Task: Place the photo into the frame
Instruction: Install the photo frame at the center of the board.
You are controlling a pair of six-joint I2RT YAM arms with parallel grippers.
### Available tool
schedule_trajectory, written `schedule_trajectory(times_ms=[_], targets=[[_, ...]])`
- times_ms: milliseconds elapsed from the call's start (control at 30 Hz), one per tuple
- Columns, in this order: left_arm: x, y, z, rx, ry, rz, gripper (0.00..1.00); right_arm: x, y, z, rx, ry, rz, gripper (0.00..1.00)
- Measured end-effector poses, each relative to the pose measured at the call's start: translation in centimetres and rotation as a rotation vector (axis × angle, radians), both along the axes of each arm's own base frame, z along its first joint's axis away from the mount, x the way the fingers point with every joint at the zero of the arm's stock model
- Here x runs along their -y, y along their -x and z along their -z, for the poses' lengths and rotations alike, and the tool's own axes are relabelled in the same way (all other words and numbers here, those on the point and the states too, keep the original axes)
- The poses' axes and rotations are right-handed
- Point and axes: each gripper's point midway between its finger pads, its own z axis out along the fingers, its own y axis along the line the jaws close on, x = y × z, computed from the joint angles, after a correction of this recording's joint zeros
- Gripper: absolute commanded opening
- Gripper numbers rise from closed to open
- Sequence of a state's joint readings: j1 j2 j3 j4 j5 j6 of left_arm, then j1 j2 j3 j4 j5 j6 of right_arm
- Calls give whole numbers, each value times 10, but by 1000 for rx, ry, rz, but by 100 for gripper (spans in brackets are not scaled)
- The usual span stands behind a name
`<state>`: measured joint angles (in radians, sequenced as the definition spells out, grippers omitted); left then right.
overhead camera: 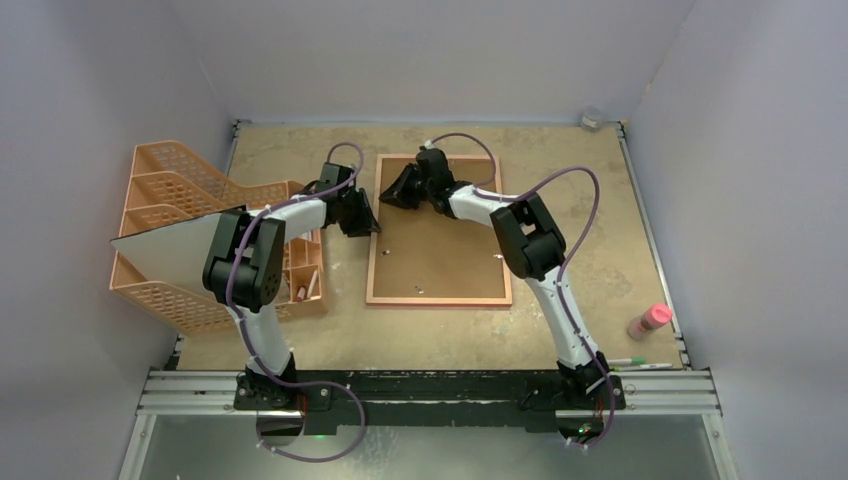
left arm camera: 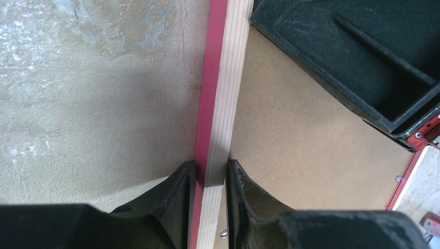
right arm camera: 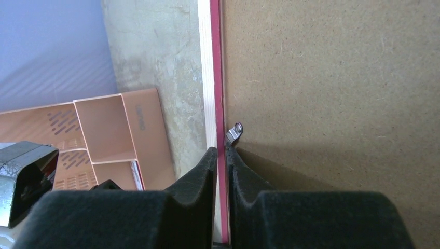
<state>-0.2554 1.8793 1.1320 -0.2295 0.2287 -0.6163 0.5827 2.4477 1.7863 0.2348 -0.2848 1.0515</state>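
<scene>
Top external view shows the table (overhead camera: 590, 210) as the biggest thing: a rough, sandy-beige mat with pale scuffs, closed in by smooth lavender-grey walls on three sides. At its middle lies the frame (overhead camera: 440, 299), a thin rectangle with its back up. Its rails are pale ribbed wood with pink-red sides, and a flat brown fibre backing board (overhead camera: 440, 250) sits inside them. Left of it stands the orange organiser (overhead camera: 165, 170), made of plastic mesh with stepped compartments. The photo (overhead camera: 165, 250) leans over this organiser with only its plain pale back showing, well apart from the frame and partly hidden by the left arm. The arms are white with black joints and purple cables. The left gripper (left arm camera: 211, 174) has matte black fingers pressed on both sides of the frame's left rail, so it grips the frame. The right gripper (right arm camera: 222, 155) is closed on the same frame near its far left corner, with the red strip seen behind the fingers and a small bent metal tab (right arm camera: 233, 134) just at their tips. At the right edge lie a pink tube (overhead camera: 650, 320) and some pens (overhead camera: 640, 364). I count two arms, two grippers, one frame, one board, one photo, one organiser and one tube.
</scene>
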Motion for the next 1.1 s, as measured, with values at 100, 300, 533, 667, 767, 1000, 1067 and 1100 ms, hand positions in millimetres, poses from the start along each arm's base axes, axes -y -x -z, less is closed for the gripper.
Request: schedule_trajectory(times_ms=[100,300,533,667,767,1000,1067,1100], targets=[[0,0,0,1,3,1,26,-1,-2,0,5,-4,4,18],[1,0,0,0,7,2,26,-1,-5,-1,21,-1,9,23],[3,0,0,2,20,8,26,-3,-12,-6,122,29,5,32],[3,0,-1,4,26,11,27,0,-16,-9,183,67,1,37],[3,0,0,6,29,9,29,10,-18,-13,208,130,6,40],[3,0,-1,3,34,-7,35,38,-20,-42,291,324,-10,45],[3,0,-2,3,34,-15,37,42,-26,-50,332,371,-22,46],[2,-1,-2,3,33,-18,37,45,-29,-53,353,403,-27,47]])
